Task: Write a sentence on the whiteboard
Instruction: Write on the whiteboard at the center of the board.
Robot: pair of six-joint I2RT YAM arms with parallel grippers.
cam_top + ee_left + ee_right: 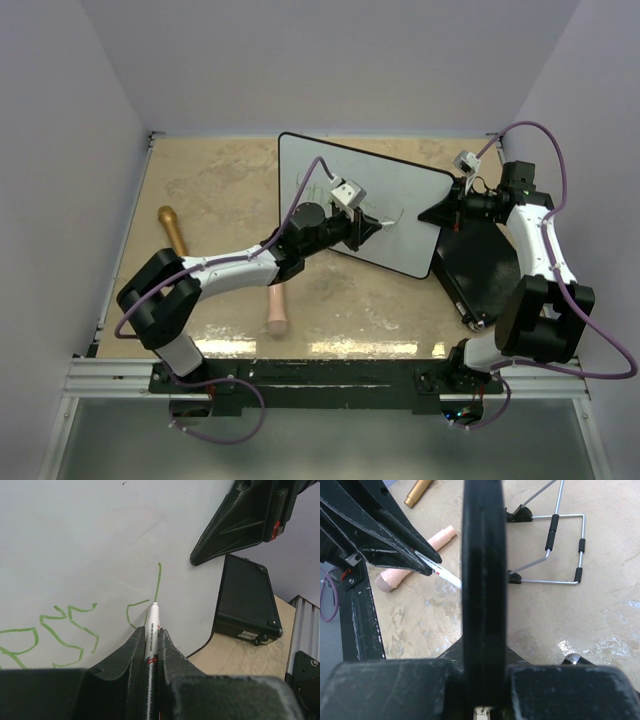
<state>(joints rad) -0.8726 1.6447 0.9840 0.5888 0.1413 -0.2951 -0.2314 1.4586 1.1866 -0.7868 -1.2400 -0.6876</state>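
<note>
The whiteboard is held tilted, right of centre on the desk, its right rim apparently clamped by the right end effector. A marker is gripped by the left end effector, its tip touching the green sentence.

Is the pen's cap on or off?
Off. The marker clamped in the left fingers shows a bare tip, resting on the whiteboard at the end of a green line.

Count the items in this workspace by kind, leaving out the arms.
whiteboard: 1
marker: 1
black case: 1
wire stand: 1
cylinders: 2 (gold cylinder, pink cylinder)
Total: 6
</note>
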